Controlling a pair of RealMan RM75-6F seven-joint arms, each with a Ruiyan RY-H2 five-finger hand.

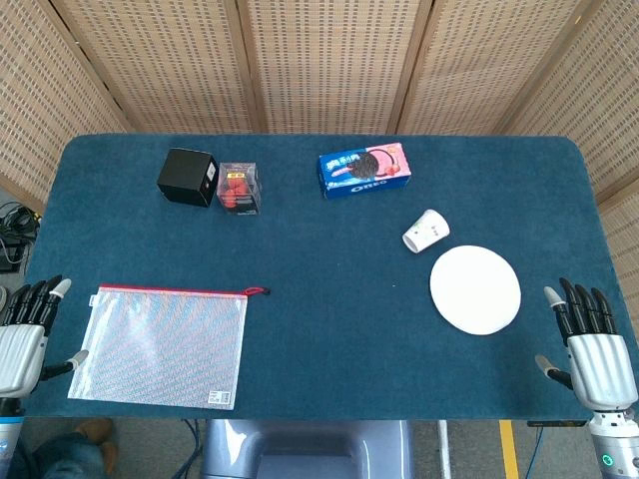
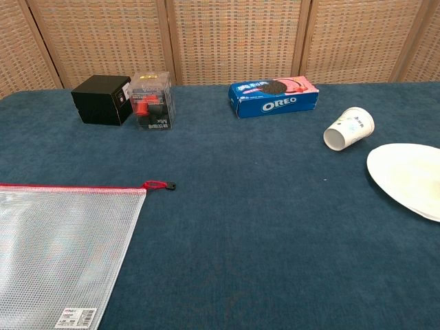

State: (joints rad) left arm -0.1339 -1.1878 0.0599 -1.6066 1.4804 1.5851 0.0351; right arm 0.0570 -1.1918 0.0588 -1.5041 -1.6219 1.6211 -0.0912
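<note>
My left hand (image 1: pixel 25 339) hovers at the table's near left corner, fingers spread, holding nothing, just left of a clear mesh zip pouch (image 1: pixel 160 344) with a red zipper. My right hand (image 1: pixel 591 349) hovers at the near right corner, fingers apart and empty, just right of a white plate (image 1: pixel 475 289). A white paper cup (image 1: pixel 424 231) lies on its side beside the plate. Neither hand shows in the chest view, where the pouch (image 2: pixel 62 254), plate (image 2: pixel 409 179) and cup (image 2: pixel 349 128) appear.
At the back of the blue table (image 1: pixel 329 239) stand a black box (image 1: pixel 188 177), a clear box with red contents (image 1: pixel 240 188) and an Oreo box (image 1: pixel 364 171). Woven screens (image 1: pixel 329 60) wall off the far side.
</note>
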